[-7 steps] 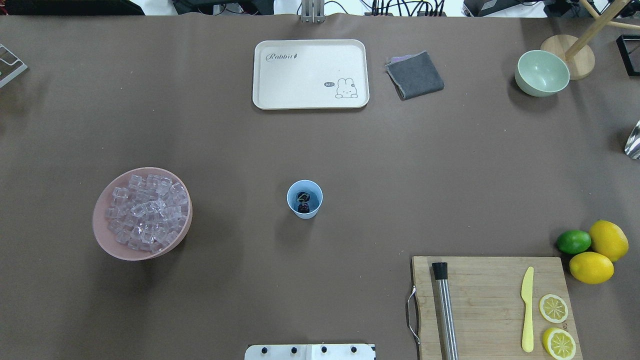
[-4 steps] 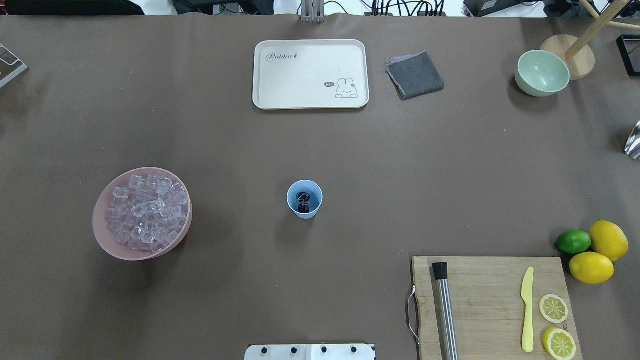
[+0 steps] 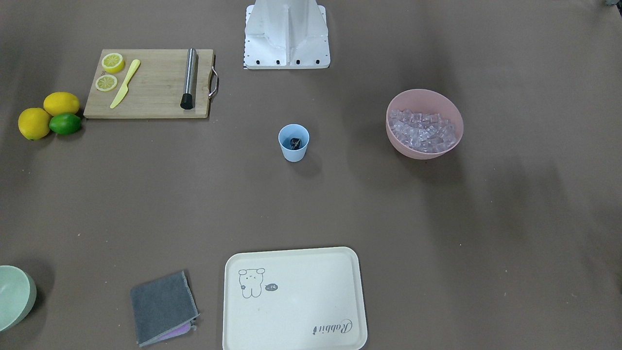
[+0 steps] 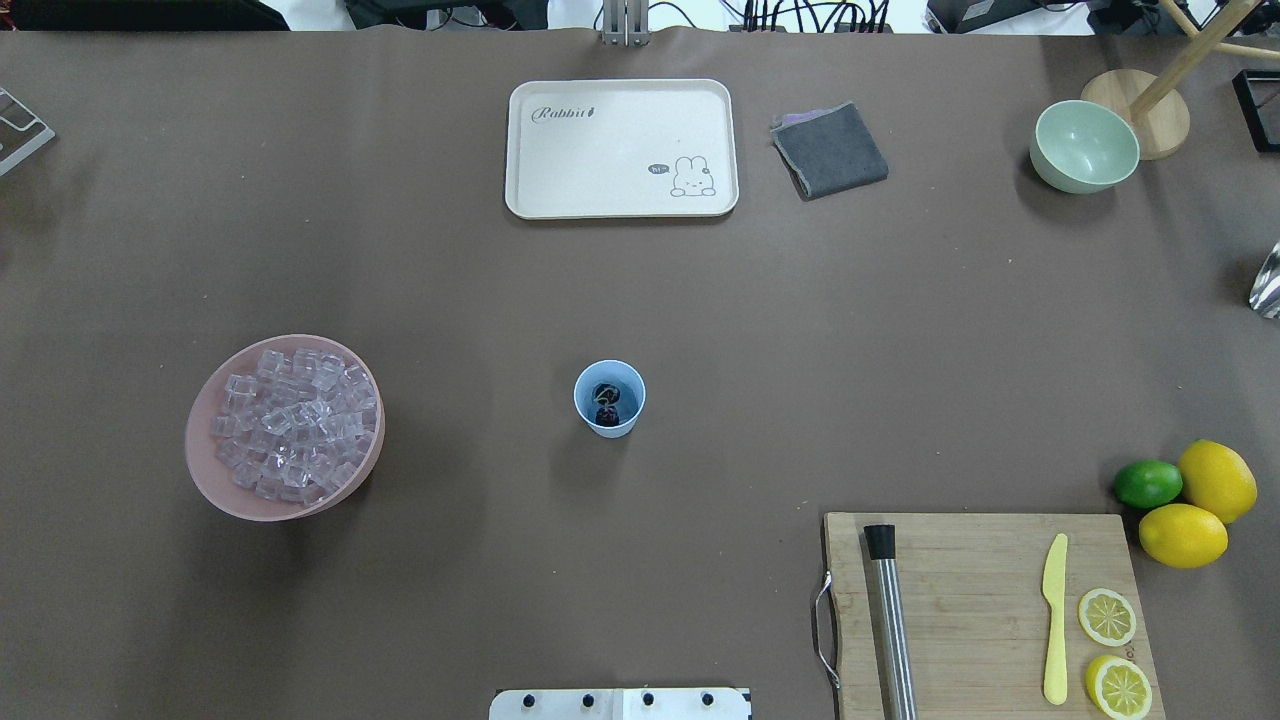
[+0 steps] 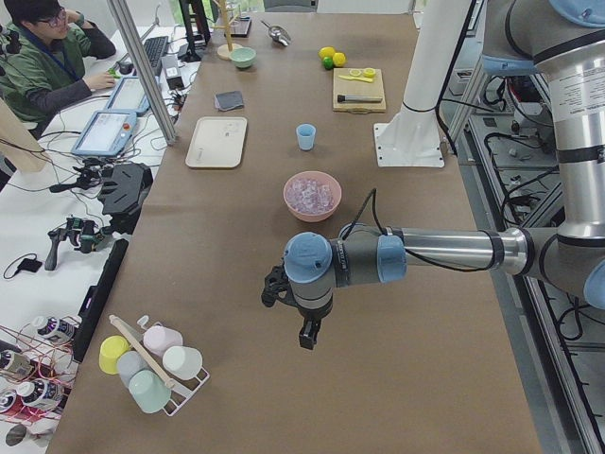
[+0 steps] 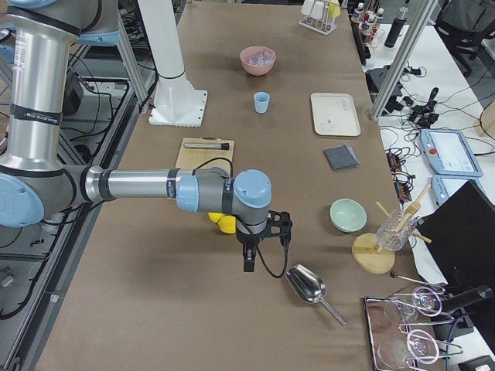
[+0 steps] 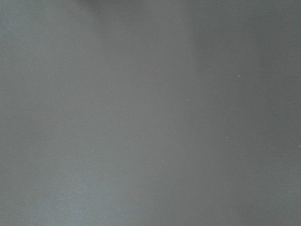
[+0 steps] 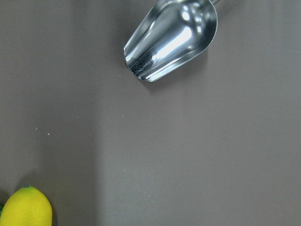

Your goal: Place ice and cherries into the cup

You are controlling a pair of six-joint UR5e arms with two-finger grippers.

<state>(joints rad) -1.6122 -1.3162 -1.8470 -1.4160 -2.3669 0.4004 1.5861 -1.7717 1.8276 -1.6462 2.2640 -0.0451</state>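
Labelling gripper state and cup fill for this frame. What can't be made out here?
Left gripper: seen in the exterior left view only, so open or shut cannot be told. Its wrist view shows only bare table.
Right gripper: seen in the exterior right view only, same limit.
Cup: the cherries are a small dark lump. Its wall hides whatever lies under them.
Scoop: cut off by the overhead view's right edge.

Cream tray (image 4: 620,140) — script word "Rabbit" in corner; speech-bubble text beside bunny (image 4: 692,176) unreadable.
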